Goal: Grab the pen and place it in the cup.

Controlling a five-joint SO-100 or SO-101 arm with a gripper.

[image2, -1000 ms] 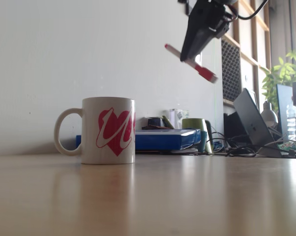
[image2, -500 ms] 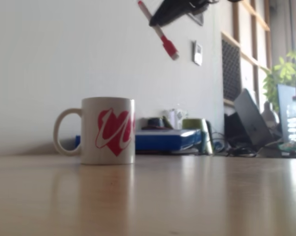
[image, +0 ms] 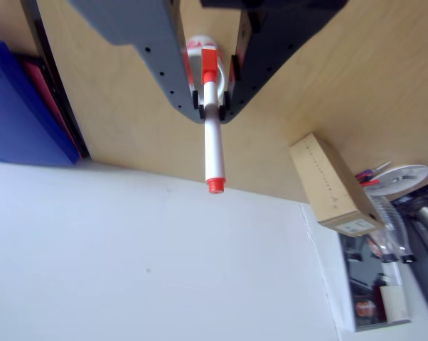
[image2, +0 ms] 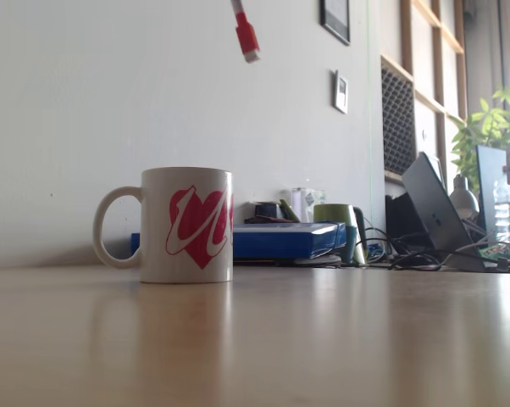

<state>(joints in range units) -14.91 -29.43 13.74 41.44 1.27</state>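
The pen (image2: 246, 34) has swung leftward and up to the frame's top centre in the fixed view, nearly over the cup (image2: 187, 225) at lower left. The gripper (image: 212, 106) clenches its barrel (cap downward), so lowering comes next.

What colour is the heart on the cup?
Pink-red with white squiggles, on the white cup; it shows best in the fixed view.

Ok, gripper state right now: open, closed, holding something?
Gripper: closed on the pen, clamped near its red cap, high above the cup.
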